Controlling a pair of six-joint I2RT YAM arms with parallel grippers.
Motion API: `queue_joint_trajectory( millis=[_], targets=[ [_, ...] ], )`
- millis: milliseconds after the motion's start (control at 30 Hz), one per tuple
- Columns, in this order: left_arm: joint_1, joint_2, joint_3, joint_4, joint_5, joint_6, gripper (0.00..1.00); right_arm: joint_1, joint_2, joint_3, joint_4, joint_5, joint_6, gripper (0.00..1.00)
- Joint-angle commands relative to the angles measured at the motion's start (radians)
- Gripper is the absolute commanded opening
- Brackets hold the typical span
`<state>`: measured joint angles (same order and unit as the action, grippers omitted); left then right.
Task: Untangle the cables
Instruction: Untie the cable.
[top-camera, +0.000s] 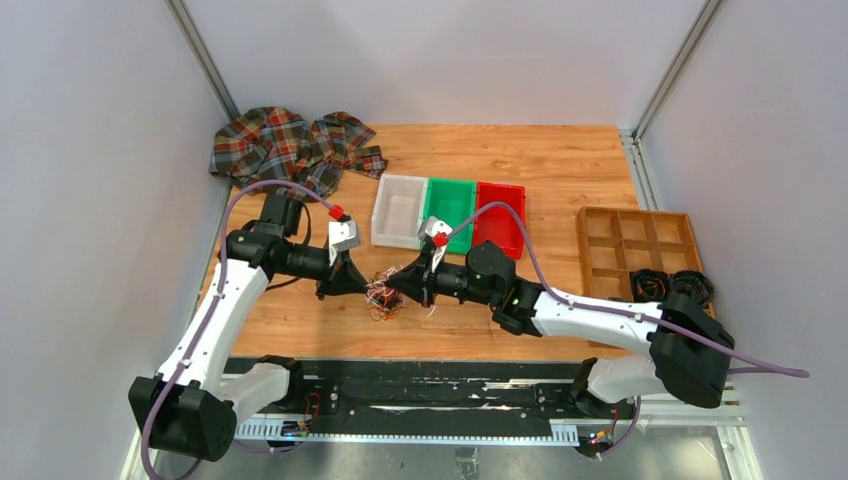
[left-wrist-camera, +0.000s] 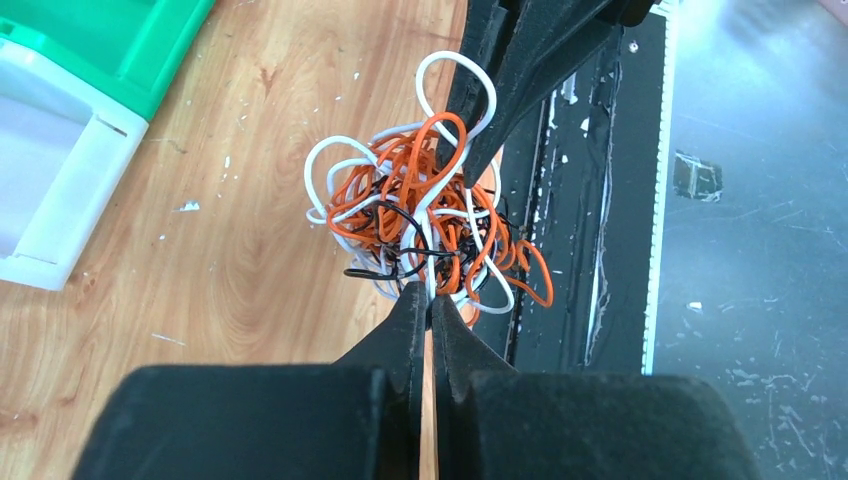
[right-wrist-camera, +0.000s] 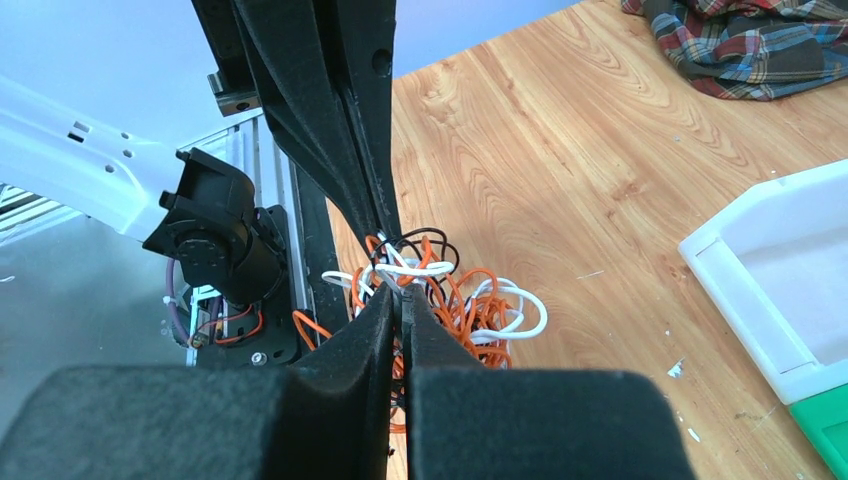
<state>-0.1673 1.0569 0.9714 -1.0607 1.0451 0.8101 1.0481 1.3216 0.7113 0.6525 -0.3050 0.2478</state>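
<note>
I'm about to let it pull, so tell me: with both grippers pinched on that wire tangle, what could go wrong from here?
The left gripper and right gripper are both shut on the cables, gripping close together on one knot, so pulling apart may tighten it. Each pinch likely holds only a strand or so, so thin wires could slip or snag.

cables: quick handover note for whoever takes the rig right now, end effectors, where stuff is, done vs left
Left end effector: shut on the cables, left side of the bundle.
Right end effector: shut on the cables, opposite side.
Cables: one white, orange and black tangle between the two, over the near middle of the table.
Done: both grips set.
Left: pull the tangle apart; no strand is free yet.
</note>
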Motion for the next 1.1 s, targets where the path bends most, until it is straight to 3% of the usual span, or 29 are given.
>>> queue_joint_trajectory(
  millis=[0,433,700,767,1067],
  targets=[
    [-0.005,-0.025,0.051,-0.030,0.023,-0.011,0.01,-0.005,-0.039,-0.007,0.020,0.015,0.005,0.01],
    [-0.005,-0.064,0.111,-0.031,-0.089,-0.103,0.01,-0.030,-0.128,-0.109,-0.088,0.138,-0.035,0.03],
    [-0.006,-0.026,0.191,-0.033,-0.109,-0.280,0.01,-0.028,-0.155,-0.077,-0.158,0.174,-0.087,0.57],
    [-0.006,-0.029,0.206,-0.033,-0.113,-0.316,0.01,-0.027,-0.168,-0.055,-0.161,0.186,-0.108,0.66],
    [-0.006,-0.044,0.297,-0.032,-0.088,-0.398,0.01,0.036,-0.009,0.098,-0.026,0.090,-0.148,0.72]
  ],
)
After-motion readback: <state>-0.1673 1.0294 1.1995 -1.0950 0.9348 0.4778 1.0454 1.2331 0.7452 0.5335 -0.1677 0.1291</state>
